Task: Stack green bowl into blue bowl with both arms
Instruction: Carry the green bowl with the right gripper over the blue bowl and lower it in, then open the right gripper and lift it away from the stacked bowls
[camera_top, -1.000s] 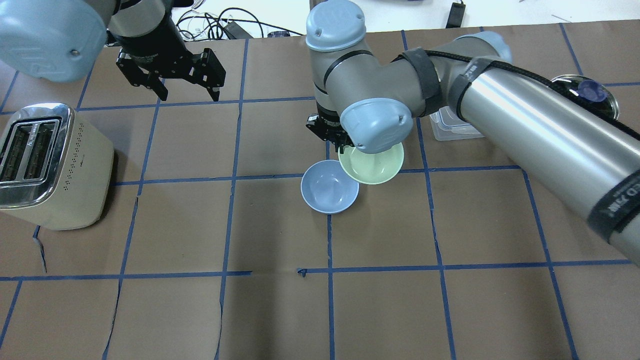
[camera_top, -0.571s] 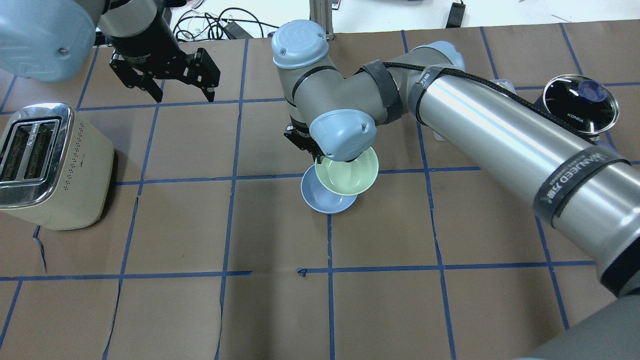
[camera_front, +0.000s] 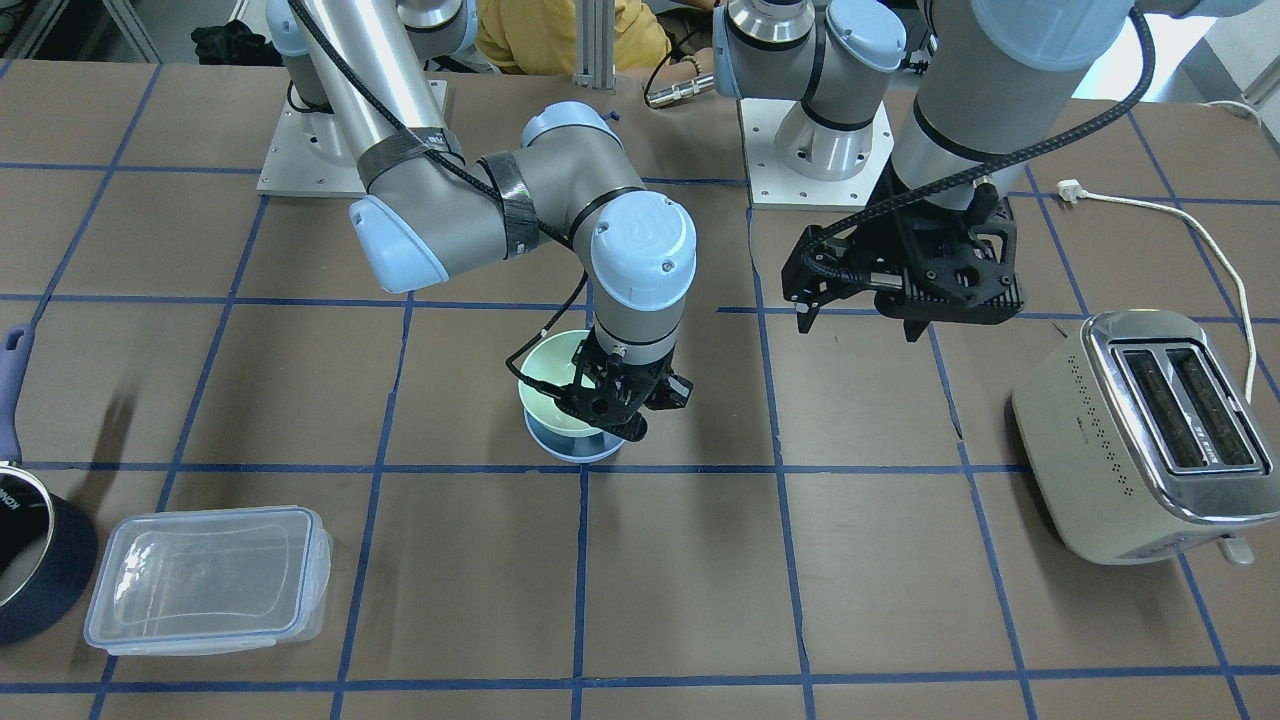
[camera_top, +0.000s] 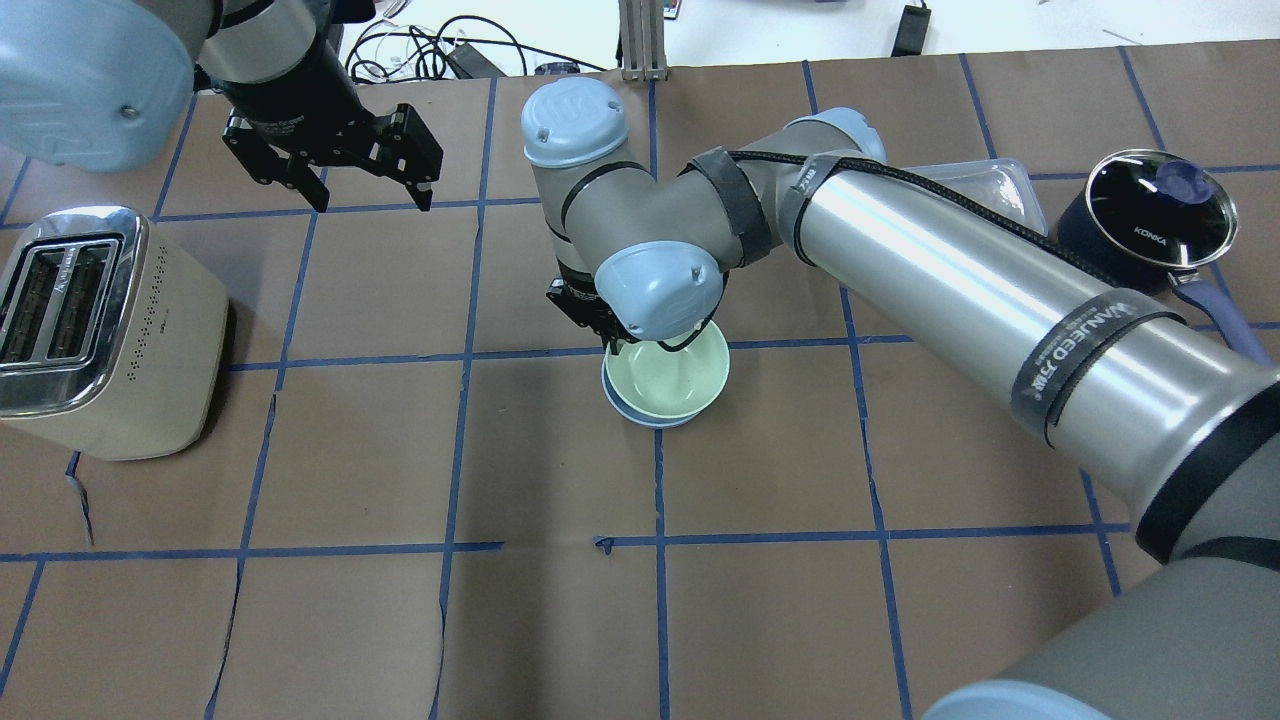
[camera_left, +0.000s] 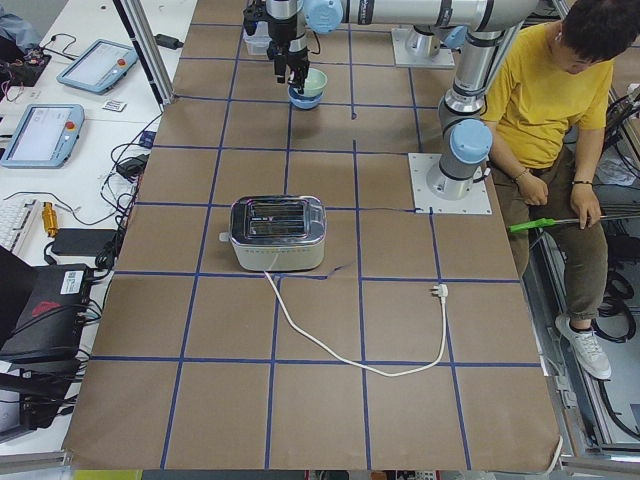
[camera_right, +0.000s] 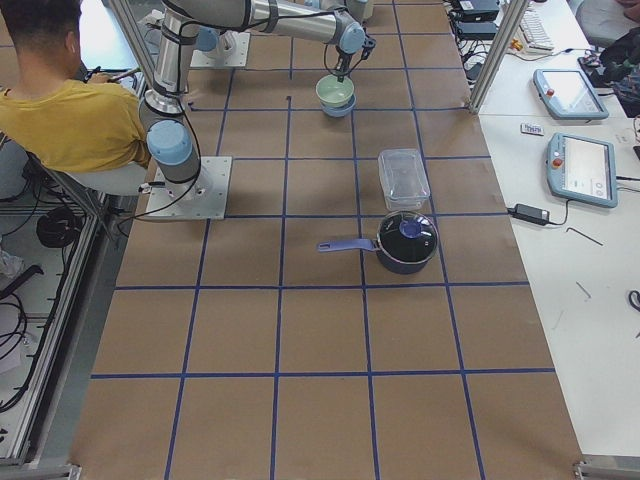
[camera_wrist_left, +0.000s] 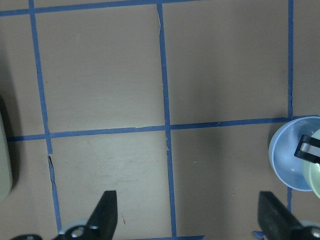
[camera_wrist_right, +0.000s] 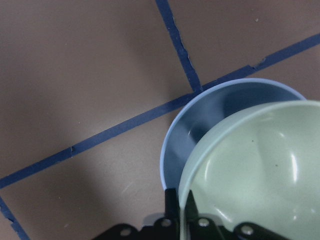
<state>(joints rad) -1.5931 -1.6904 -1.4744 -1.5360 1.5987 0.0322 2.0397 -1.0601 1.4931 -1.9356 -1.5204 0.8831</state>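
Note:
My right gripper (camera_front: 615, 395) is shut on the rim of the green bowl (camera_top: 668, 378). It holds the bowl directly over the blue bowl (camera_top: 640, 415), which stands on the table near its middle. In the right wrist view the green bowl (camera_wrist_right: 255, 165) covers most of the blue bowl (camera_wrist_right: 200, 130), slightly off-centre. I cannot tell whether they touch. My left gripper (camera_top: 370, 195) is open and empty, hovering above the table well to the left of the bowls. Its wrist view shows the blue bowl (camera_wrist_left: 287, 155) at the right edge.
A cream toaster (camera_top: 100, 320) stands at the left, its white cord (camera_front: 1180, 215) trailing toward the robot. A clear plastic container (camera_front: 205, 575) and a dark blue pot (camera_top: 1150, 205) sit at the right. A person in yellow (camera_left: 545, 100) sits beside the robot bases.
My right arm has carried the green bowl left from beside the blue bowl to over it, so it now covers most of it. The left gripper has barely moved.

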